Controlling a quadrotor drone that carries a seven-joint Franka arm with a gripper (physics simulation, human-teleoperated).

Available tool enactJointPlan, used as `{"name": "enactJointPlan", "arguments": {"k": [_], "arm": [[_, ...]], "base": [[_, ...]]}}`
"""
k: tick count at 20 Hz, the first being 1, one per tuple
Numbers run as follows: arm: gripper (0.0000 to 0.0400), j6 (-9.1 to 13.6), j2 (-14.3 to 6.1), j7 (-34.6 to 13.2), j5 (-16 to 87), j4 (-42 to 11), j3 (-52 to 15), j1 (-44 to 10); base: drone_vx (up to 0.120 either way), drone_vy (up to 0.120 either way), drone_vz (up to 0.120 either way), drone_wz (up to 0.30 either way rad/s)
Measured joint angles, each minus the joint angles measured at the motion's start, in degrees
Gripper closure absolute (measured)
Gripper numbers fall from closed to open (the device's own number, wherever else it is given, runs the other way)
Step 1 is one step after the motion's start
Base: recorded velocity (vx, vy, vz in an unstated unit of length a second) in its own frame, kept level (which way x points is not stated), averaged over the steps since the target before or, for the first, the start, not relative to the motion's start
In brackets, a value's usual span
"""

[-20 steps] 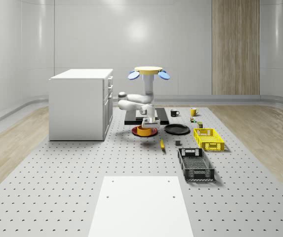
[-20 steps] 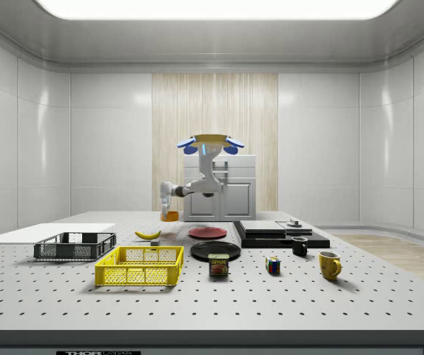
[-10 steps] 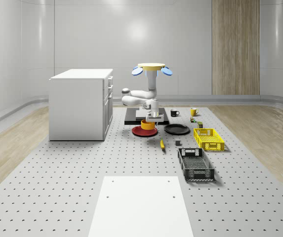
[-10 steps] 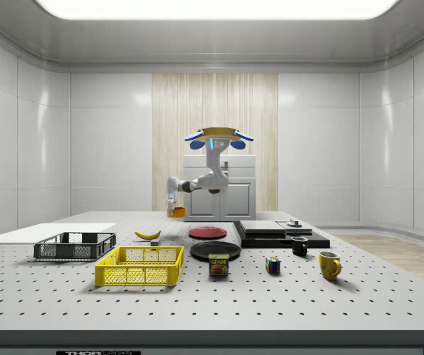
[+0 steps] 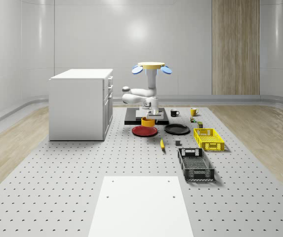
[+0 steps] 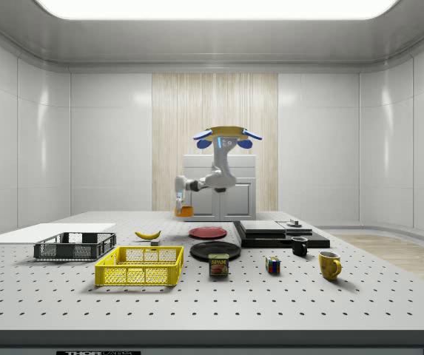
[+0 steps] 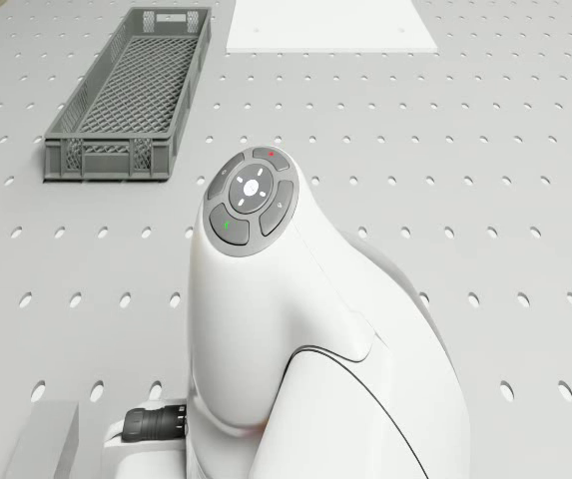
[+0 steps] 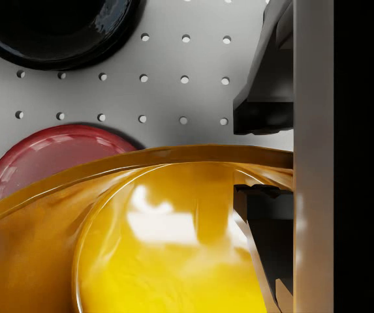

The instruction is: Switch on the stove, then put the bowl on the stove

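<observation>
The table [image 5: 57, 197] fills the floor, a perforated grey slab with a white cabinet [image 5: 79, 103] standing at the whole-scene view's left. The drone [image 5: 150, 67] hovers in the air above the table, near the front edge of the black stove [image 5: 163, 117], with its white arm [image 5: 140, 95] bent downward. In the wrist view the gripper [image 8: 265, 160] is clamped on the rim of the orange bowl [image 5: 147, 121], one finger inside the wall and one outside. The bowl hangs clear of the table, in front of the red plate [image 5: 144, 131] and well short of the stove. Beside the red plate lies a black plate [image 5: 177, 129], and further forward a yellow basket [image 5: 209, 138], a grey crate [image 5: 195, 164] and a banana [image 5: 162, 144].
</observation>
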State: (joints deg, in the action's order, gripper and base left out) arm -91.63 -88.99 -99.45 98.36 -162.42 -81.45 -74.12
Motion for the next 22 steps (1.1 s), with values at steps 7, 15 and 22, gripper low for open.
{"name": "enactJointPlan", "arguments": {"k": [7,15,22], "arm": [[0.029,-0.18,-0.18,1.67,-0.09,0.0,-0.02,-0.04],[0.0293,0.69,1.59,8.67,0.1,0.43,0.35,3.06],[0.0283,1.91,2.33,2.8,0.89,0.03,0.35,1.52]], "base": [[-0.12,0.0,0.04,0.0],[-0.12,0.0,0.0,0.0],[-0.12,0.0,0.0,0.0]]}}
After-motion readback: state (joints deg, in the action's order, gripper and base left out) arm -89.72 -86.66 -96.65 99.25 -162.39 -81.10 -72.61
